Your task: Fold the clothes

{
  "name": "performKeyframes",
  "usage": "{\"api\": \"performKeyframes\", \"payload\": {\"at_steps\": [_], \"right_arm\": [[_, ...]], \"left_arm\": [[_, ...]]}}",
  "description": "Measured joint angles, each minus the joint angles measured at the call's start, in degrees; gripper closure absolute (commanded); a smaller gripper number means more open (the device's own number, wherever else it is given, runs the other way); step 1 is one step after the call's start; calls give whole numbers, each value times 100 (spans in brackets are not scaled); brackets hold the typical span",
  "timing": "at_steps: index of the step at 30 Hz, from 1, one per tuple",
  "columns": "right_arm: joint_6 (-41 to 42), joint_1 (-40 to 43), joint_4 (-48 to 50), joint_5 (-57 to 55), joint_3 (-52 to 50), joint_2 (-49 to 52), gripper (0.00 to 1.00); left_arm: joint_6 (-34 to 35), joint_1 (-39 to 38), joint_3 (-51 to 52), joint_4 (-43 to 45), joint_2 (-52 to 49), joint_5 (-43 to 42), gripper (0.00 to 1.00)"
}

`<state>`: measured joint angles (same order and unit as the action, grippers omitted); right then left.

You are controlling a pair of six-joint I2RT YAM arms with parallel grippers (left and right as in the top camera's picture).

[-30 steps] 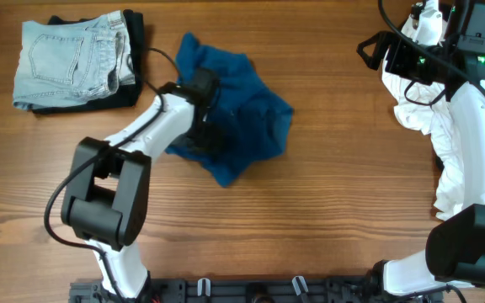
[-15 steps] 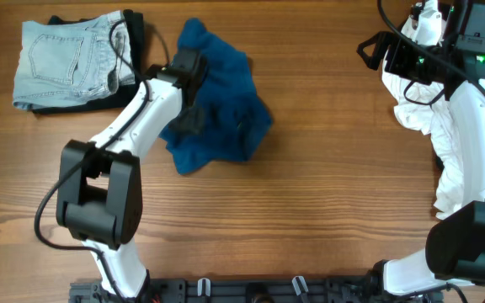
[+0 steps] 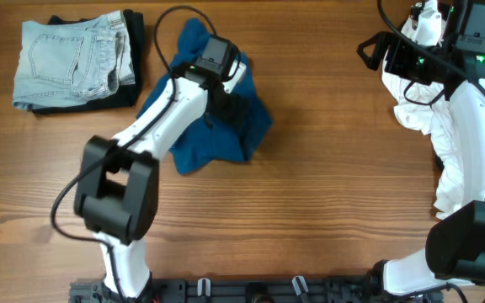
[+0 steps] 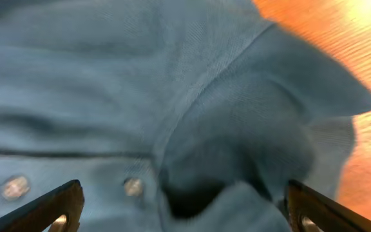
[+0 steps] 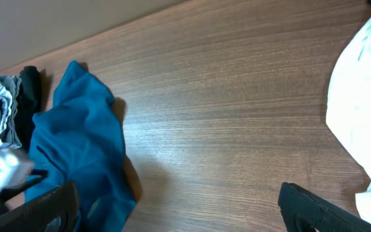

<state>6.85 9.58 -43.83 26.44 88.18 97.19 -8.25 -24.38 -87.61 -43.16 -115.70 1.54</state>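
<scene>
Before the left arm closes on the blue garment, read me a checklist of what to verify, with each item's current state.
1. Check left fingers open: ok.
2. Check left fingers over blue garment: ok, cloth shows between them.
3. Check blue garment lies flat: not ok, crumpled heap.
4. Check right fingers open and empty: ok.
5. Check denim shorts apart from blue garment: ok.

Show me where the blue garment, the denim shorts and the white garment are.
blue garment [image 3: 217,143], overhead view, lower bunched part.
denim shorts [image 3: 61,61], overhead view, back pocket area.
white garment [image 3: 413,114], overhead view, crumpled left part.
</scene>
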Motion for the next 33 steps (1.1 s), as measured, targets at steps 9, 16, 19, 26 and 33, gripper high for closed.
{"api": "performKeyframes", "payload": {"at_steps": [9, 16, 19, 26, 33], "right_arm": [[0, 0, 11, 0, -2, 0, 0], [0, 0, 17, -17, -2, 0, 0], [0, 0, 15, -17, -2, 0, 0], [0, 0, 17, -76, -2, 0, 0], [0, 0, 13, -81, -2, 0, 0]], "left_arm": [[-103, -190, 0, 199, -533, 37, 0], [-103, -289, -192, 426, -876, 732, 13], [-22, -323, -267, 695, -964, 1121, 43], [13, -345, -280, 1147, -1167, 2175, 81], [15, -330, -271, 1215, -1268, 2940, 96]]}}
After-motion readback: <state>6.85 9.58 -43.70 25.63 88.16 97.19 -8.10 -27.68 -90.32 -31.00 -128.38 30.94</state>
